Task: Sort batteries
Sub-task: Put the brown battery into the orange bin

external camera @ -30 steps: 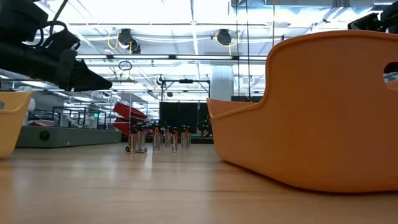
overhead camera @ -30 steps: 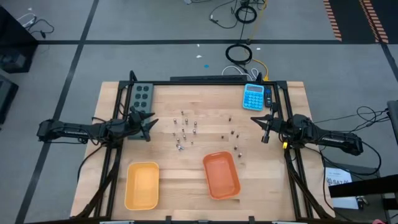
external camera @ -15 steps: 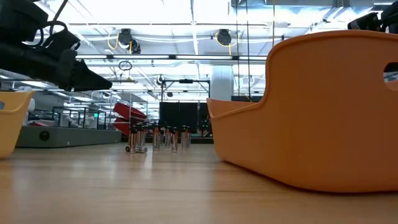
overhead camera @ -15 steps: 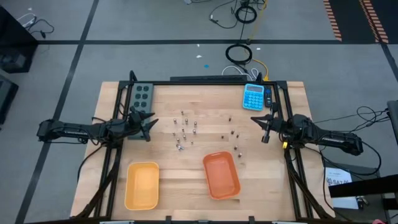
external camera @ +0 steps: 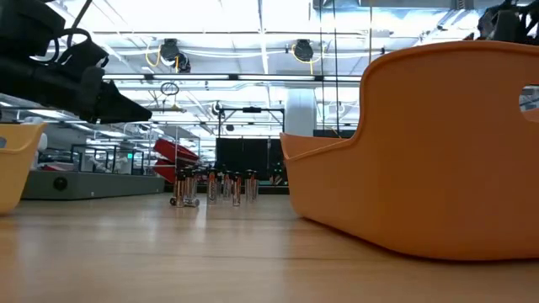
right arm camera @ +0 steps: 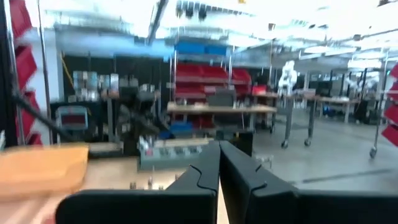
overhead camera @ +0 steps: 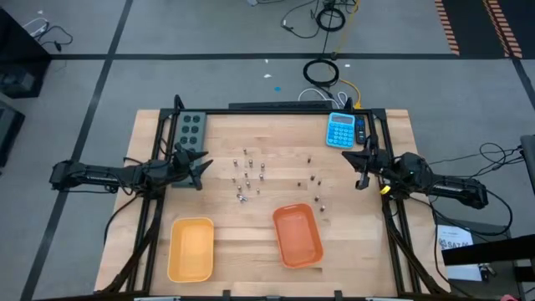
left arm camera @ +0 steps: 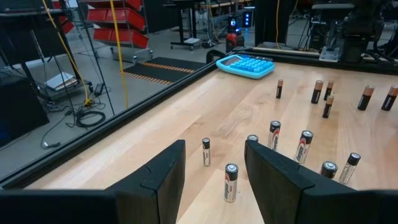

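Some fifteen batteries [overhead camera: 247,179], tiny dark and silvery cylinders, stand scattered at the centre of a pale wooden surface [overhead camera: 276,159] in the overhead view. A yellow tray [overhead camera: 191,248] sits at seven o'clock and an orange tray [overhead camera: 298,235], both smooth with rounded corners, at five o'clock. A blue calculator [overhead camera: 340,130] lies at one o'clock, a grey power strip [overhead camera: 189,127] at eleven o'clock. The left gripper [overhead camera: 203,167] hovers at nine o'clock, the right gripper [overhead camera: 361,169] at three o'clock, neither touching a cell.

At surface height, the batteries [external camera: 212,187] line up far off, upright but for one lying flat, beside the orange tray's [external camera: 438,151] curved glossy wall.

From the left wrist, the left gripper [left arm camera: 214,177] holds its blocky dark fingers [left arm camera: 163,179] spread apart and empty, two upright cells visible beyond, between them.

From the right wrist, the right gripper [right arm camera: 219,174] has its fingers [right arm camera: 200,177] pressed together on nothing.
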